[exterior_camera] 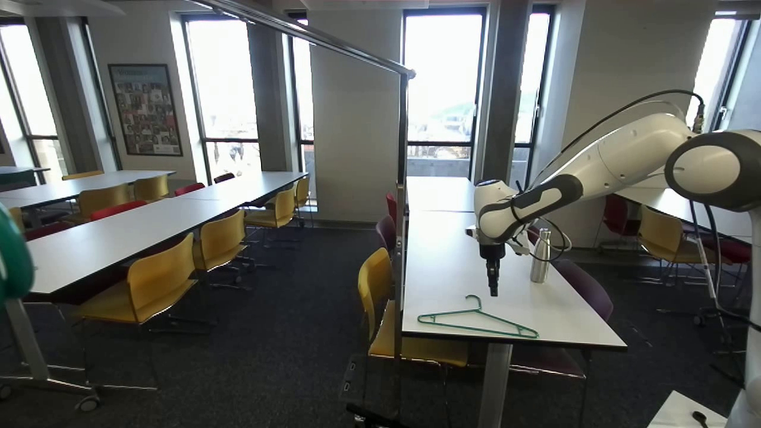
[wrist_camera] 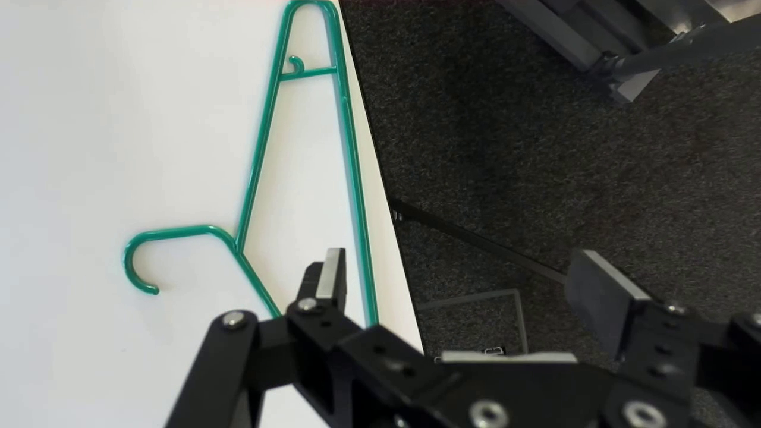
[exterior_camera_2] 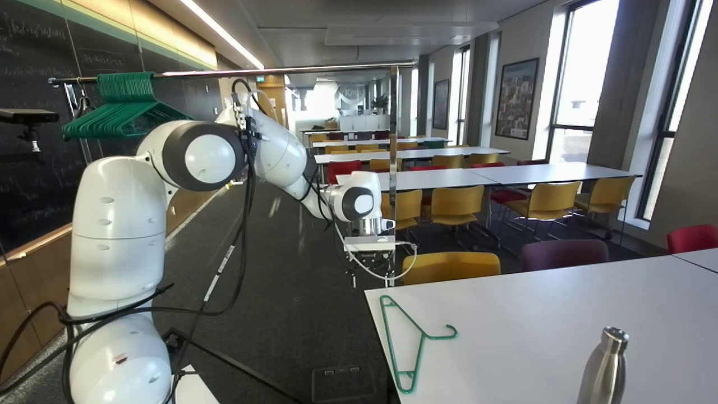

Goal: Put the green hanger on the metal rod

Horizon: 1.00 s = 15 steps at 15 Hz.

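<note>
Green and glossy, the hanger (exterior_camera: 479,311) is laid flat on a white table (exterior_camera: 458,255); in an exterior view its long bar is placed just beside the near edge of the tabletop and its hook is pointed toward the far end. The gripper (wrist_camera: 456,270) is suspended above that near end from a white robot arm (exterior_camera: 630,148), directed downward. Its fingers (wrist_camera: 328,276) are spread wide apart, as shown in the wrist view, where part of the hanger is hidden behind the gripper. In both exterior views a gap is seen between the gripper and the hanger.

High above the tabletop, the metal rod (exterior_camera_2: 280,70) is carried by an upright post (exterior_camera_2: 393,151). Near the rod's left end, a tight bunch of green hangers (exterior_camera_2: 126,95) is hung, with a blackboard (exterior_camera_2: 33,168) set farther back, marked with writing.

Farther along the table, to the right of the hanger, a silver bottle (exterior_camera: 540,255) is stood upright. A yellow chair (exterior_camera: 373,282) is placed at the table's left side and a purple chair (exterior_camera: 585,288) at its right. Across the dark carpet (exterior_camera: 285,309), to the left, a long row of tables (exterior_camera: 148,223) is flanked by yellow and red chairs (exterior_camera: 160,279). On the far wall, between tall windows (exterior_camera: 221,77), a framed poster (exterior_camera: 145,110) is mounted.
</note>
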### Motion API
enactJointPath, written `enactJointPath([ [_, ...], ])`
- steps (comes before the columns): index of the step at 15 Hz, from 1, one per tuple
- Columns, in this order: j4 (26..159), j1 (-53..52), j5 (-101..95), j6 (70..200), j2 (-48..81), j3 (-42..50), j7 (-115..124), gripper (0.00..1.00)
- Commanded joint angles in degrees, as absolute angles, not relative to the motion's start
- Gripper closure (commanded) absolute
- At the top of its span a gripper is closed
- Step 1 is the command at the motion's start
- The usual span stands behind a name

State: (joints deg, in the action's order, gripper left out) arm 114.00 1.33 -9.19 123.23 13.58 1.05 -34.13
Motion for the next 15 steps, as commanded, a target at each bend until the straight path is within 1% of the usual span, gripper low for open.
enactJointPath([
  [1,114.62,2.08,-9.62,123.65,12.97,0.12,-34.82,0.0],
  [6,113.71,2.9,-9.08,125.63,17.31,-0.11,-38.03,0.0],
  [15,114.6,3.01,-9.6,142.28,24.18,0.29,-27.01,0.0],
])
